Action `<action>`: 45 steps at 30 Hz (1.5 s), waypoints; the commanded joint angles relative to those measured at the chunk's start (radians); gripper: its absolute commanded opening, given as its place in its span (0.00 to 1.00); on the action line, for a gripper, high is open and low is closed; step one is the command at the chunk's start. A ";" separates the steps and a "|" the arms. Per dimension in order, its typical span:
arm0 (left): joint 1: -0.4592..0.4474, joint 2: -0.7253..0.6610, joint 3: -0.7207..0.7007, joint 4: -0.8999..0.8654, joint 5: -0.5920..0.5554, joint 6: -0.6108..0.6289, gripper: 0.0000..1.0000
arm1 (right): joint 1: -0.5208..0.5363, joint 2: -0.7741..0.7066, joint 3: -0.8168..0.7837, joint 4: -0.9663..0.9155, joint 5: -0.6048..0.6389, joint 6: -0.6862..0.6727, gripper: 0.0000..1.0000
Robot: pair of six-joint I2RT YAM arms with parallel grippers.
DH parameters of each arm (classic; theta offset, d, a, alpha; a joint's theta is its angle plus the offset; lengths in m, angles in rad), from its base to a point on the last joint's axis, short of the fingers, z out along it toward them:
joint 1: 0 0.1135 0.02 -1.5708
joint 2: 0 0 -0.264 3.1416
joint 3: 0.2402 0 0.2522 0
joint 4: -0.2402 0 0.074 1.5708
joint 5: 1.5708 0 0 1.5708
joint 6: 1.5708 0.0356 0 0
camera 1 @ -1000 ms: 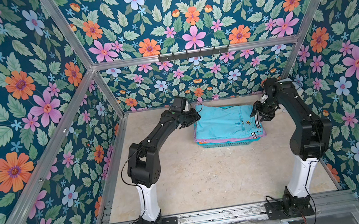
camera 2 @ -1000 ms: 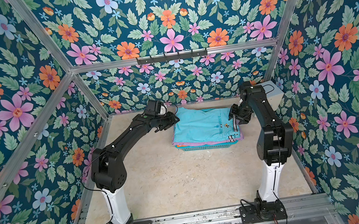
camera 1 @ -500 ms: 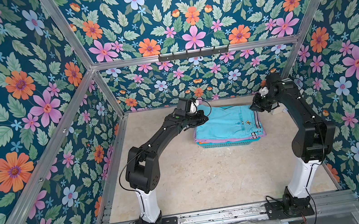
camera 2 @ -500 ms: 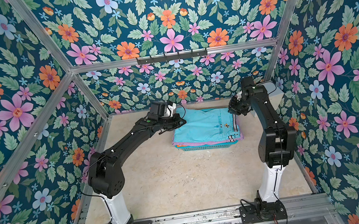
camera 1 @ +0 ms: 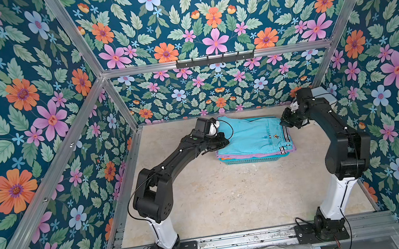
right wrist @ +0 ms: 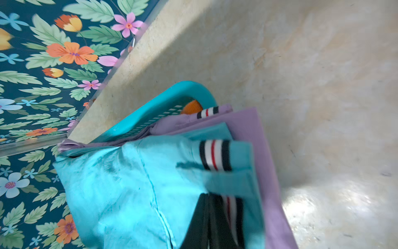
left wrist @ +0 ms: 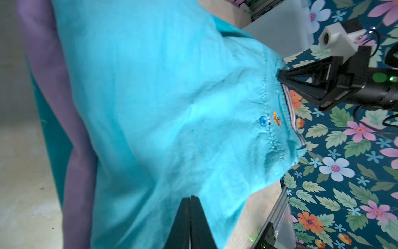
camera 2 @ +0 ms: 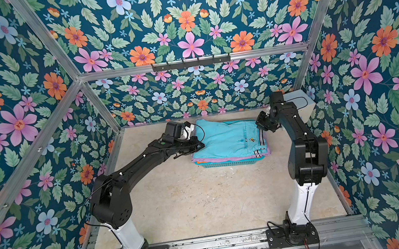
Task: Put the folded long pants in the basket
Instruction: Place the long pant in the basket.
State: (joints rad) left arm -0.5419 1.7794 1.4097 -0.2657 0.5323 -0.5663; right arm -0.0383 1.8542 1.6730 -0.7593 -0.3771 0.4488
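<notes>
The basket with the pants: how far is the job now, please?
Done: the orange pants lie in the basket, and the lilac pants lie over them. In hand: the turquoise pants are on top of the pile, with the jaws of both arms shut on their opposite ends. Left: to let them go and settle the pile, which hangs over the rim.

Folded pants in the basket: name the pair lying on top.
The turquoise pair, with the striped waistband and small embroidered emblem. The lilac pair shows only as an edge beneath it, and the orange pair lower still.
</notes>
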 commanded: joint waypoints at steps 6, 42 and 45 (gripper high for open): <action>0.002 0.075 0.152 -0.015 0.012 0.018 0.17 | 0.028 -0.382 -0.423 0.174 -0.190 0.168 0.08; 0.134 0.294 0.414 0.039 -0.033 0.061 0.30 | 0.079 -0.668 -0.750 0.154 -0.113 0.094 0.03; 0.126 0.135 0.176 0.093 0.031 0.030 0.27 | 0.093 -0.698 -0.752 0.143 -0.116 0.097 0.03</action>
State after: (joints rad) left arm -0.4095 2.0006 1.7157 -0.2241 0.4904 -0.5220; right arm 0.0463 1.1782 0.9188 -0.6094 -0.4774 0.5407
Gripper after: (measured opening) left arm 0.278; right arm 0.061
